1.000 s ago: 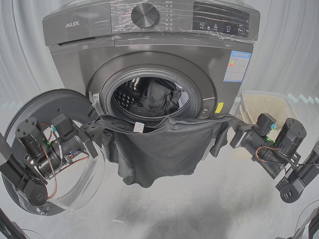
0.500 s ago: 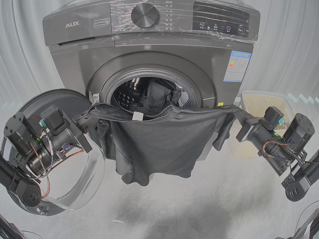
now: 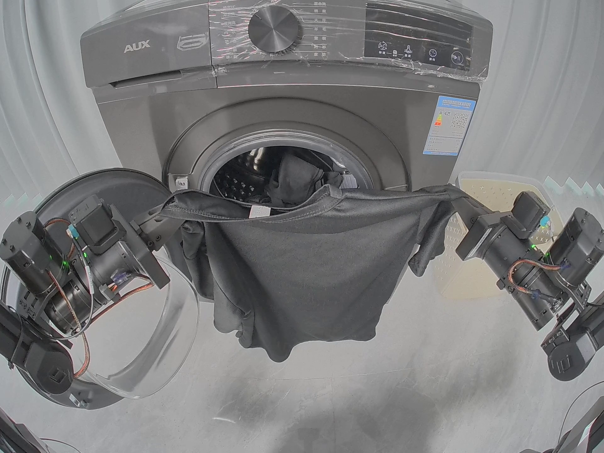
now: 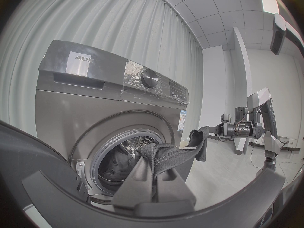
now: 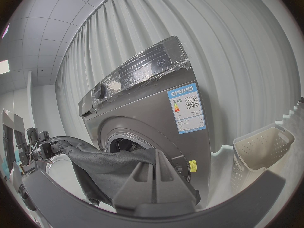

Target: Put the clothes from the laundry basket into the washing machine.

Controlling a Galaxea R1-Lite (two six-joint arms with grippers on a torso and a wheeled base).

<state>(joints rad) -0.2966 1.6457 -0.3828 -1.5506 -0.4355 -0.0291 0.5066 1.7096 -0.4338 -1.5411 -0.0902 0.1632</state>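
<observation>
Centrally, a dark grey cotton T-shirt (image 3: 302, 265) hangs stretched before the grey front-loading washing machine (image 3: 151, 121), hiding its lower drum rim. The left gripper (image 3: 157, 220) and right gripper (image 3: 464, 205) have their jaws clamped on the shirt's shoulders. Right of the machine, the cream perforated laundry basket (image 3: 497, 191) is partly hidden.

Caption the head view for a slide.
Left gripper and right gripper hold a dark T-shirt stretched before the open washing machine, clothes inside.
</observation>
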